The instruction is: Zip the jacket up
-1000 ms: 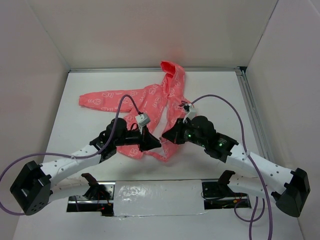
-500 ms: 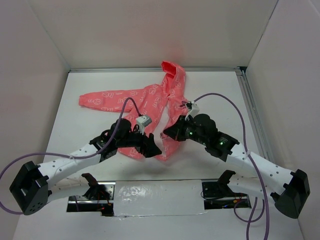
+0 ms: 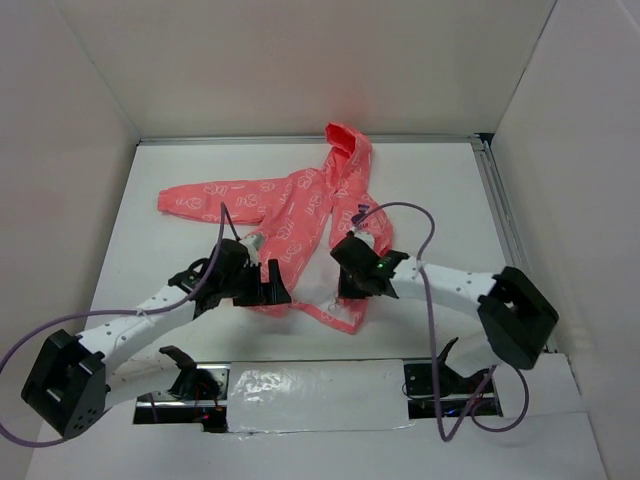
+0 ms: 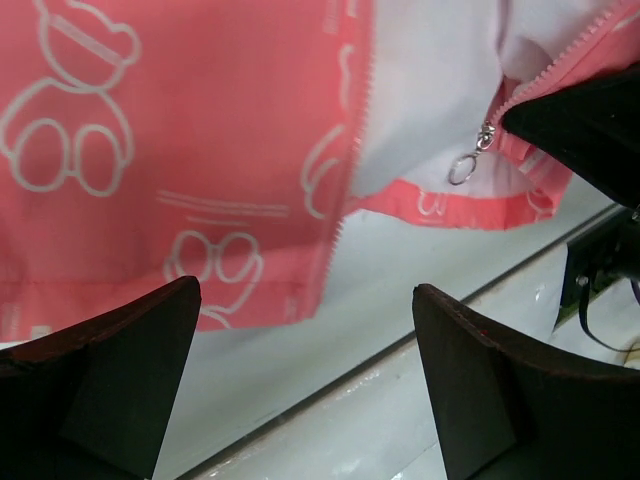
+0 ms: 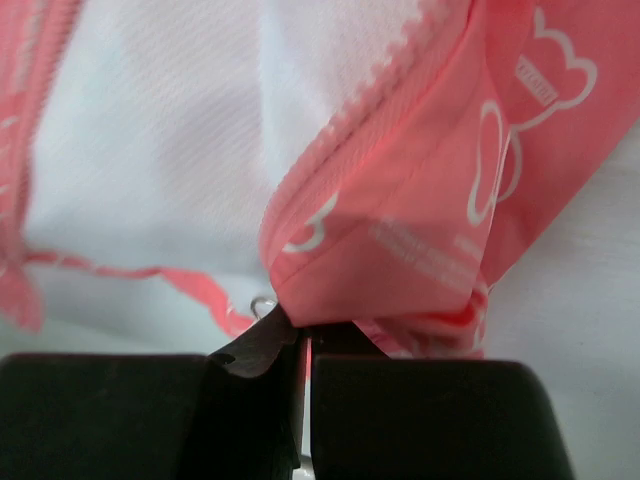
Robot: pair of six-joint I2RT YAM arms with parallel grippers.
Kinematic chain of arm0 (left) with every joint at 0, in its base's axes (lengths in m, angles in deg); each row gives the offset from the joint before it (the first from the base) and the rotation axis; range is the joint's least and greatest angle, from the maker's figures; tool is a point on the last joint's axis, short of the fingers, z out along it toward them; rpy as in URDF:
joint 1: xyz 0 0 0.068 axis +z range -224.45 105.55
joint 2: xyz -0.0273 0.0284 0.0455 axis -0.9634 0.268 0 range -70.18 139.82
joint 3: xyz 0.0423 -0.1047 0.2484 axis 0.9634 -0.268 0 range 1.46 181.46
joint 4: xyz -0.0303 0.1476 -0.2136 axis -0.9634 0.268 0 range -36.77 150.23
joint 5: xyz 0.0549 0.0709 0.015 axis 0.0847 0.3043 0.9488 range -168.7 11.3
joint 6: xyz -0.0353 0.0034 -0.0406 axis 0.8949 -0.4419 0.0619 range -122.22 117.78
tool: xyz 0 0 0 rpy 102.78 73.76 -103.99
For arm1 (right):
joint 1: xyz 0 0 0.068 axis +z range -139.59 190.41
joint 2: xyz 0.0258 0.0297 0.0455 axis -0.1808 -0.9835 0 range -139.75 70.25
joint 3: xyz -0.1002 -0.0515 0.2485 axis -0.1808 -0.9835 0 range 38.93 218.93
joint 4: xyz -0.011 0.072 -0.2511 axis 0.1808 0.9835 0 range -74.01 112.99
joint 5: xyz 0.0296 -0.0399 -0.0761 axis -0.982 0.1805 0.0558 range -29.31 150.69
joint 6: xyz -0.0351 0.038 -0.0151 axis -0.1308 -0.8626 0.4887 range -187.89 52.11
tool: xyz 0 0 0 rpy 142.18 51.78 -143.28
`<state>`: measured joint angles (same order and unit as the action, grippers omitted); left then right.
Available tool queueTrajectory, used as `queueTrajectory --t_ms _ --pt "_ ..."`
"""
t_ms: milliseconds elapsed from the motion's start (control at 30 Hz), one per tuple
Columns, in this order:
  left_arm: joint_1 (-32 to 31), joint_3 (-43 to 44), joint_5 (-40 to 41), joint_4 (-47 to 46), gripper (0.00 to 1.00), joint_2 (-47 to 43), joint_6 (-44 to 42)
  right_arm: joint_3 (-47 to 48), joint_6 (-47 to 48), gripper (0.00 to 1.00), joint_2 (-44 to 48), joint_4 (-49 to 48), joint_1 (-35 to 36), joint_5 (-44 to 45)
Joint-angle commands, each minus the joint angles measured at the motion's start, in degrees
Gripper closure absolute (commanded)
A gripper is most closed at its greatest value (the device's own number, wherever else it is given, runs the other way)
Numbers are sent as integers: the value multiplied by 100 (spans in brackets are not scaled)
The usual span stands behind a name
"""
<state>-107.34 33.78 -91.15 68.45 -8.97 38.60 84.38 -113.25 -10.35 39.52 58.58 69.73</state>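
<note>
The coral-pink jacket point(image 3: 300, 205) lies spread on the white table, hood toward the far wall, front unzipped with white lining showing. My left gripper point(image 3: 278, 290) hovers open just off the left panel's hem point(image 4: 230, 290), nothing between its fingers point(image 4: 110, 380). The zipper slider with its ring pull point(image 4: 465, 168) hangs at the bottom of the right panel. My right gripper point(image 3: 352, 285) is shut on the right panel's lower corner point(image 5: 400, 260), pinching the fabric beside the ring point(image 5: 262, 305). Zipper teeth point(image 5: 400, 70) run up from the pinch.
White walls enclose the table on three sides. A metal rail point(image 3: 503, 210) runs along the right edge. A shiny taped strip point(image 3: 310, 385) lies between the arm bases, and purple cables point(image 3: 420, 215) loop over both arms.
My left gripper has opened, let go of the jacket's right corner and drawn back to the left. The right arm's elbow has swung in toward the far wall while its gripper keeps the right corner.
</note>
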Motion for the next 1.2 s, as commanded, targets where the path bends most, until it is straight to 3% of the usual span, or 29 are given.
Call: queueTrajectory --t_ms 0,200,433,633,1000,1167 --pt "370 117 -433 -255 1 320 -169 806 -166 100 -630 703 9 634" --pt "722 354 -838 -354 1 505 -548 1967 -175 100 -2186 1364 -649 863" --pt "915 618 -786 -326 1 1023 -505 2837 342 100 -2724 1489 -1528 1118" --pt "924 1118 -1101 -616 1 1612 -645 2399 1405 100 -1970 566 -1521 943" --pt "-7 1593 -671 -582 1 2500 -1182 1713 1461 100 -580 310 -1327 617" --pt "-419 1733 267 -223 2 2764 -664 1450 1390 100 -115 205 -1327 538"
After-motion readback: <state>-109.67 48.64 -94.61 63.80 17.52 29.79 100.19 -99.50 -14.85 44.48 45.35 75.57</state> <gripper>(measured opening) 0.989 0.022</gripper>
